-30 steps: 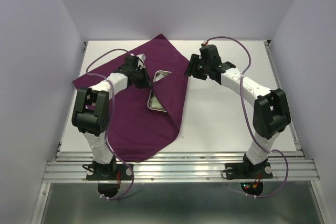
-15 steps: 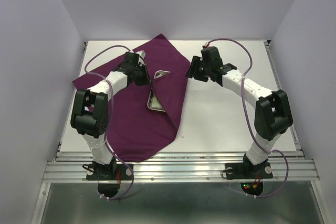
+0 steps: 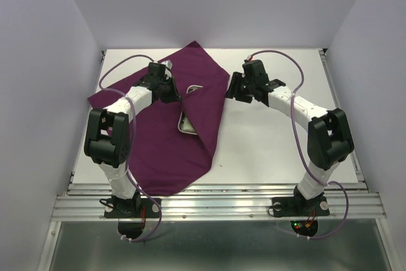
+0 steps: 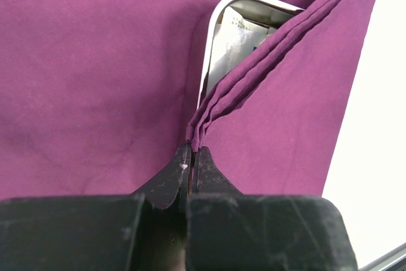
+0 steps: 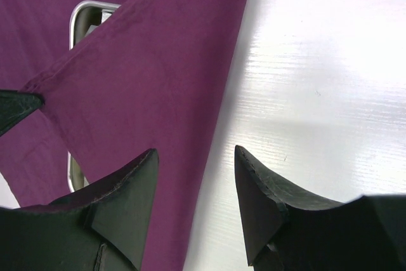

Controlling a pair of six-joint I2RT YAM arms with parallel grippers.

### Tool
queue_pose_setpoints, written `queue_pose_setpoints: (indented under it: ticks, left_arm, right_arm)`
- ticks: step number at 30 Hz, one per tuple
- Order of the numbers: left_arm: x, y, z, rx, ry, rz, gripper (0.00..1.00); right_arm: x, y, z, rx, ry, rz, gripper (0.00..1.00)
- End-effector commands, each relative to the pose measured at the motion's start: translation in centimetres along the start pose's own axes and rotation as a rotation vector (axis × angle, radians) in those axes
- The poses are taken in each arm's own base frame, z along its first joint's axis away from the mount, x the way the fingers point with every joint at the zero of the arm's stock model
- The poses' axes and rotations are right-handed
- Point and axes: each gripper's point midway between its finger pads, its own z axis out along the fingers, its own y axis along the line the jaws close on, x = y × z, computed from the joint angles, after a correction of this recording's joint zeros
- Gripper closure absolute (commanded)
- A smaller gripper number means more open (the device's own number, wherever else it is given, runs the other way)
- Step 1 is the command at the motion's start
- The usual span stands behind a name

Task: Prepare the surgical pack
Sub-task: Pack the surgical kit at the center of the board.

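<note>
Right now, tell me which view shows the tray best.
Left wrist: the tray sits close, one rounded corner and packets inside showing past the cloth fold. Top external shows a small sliver; right wrist shows only rim bits.
</note>
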Motion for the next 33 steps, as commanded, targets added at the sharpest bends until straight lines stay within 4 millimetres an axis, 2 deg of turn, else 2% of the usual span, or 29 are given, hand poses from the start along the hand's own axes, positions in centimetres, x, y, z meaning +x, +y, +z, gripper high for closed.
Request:
queue_pose_setpoints:
  ticks: [1, 7, 12, 20, 25, 29, 33]
  left_arm:
    - [-1.0, 0.5, -0.5, -0.013, -0.039, -0.015, 1.00]
    - [-0.4, 1.3, -0.1, -0.030, -0.018, -0.023, 1.00]
    - [0.8, 1.9, 0.9, -0.030, 0.017, -0.037, 1.00]
    - [2.0, 2.5, 1.5, -0.033, 0.047, -0.050, 1.00]
    - [2.2, 2.6, 1.6, -0.035, 0.048, -0.050, 1.00]
    - [2.6, 2.6, 1.8, -0.025, 0.055, -0.053, 1.00]
    - [2.9, 2.6, 2.1, -0.014, 0.058, -0.057, 1.00]
  right_arm:
    - [-0.5, 0.5, -0.7, -0.030, -0.015, -0.007, 0.43]
    - [1.2, -0.4, 0.1, -0.015, 0.037, -0.010, 0.45]
    - [2.7, -0.2, 1.1, -0.044, 0.101, -0.009, 0.53]
    - [3.9, 1.0, 0.5, -0.094, 0.121, 0.014, 0.53]
    - [6.0, 3.0, -0.3, -0.117, 0.151, -0.041, 0.53]
    - [8.8, 6.0, -1.5, -0.130, 0.162, -0.137, 0.53]
    - [10.3, 8.0, -2.5, -0.156, 0.163, -0.179, 0.53]
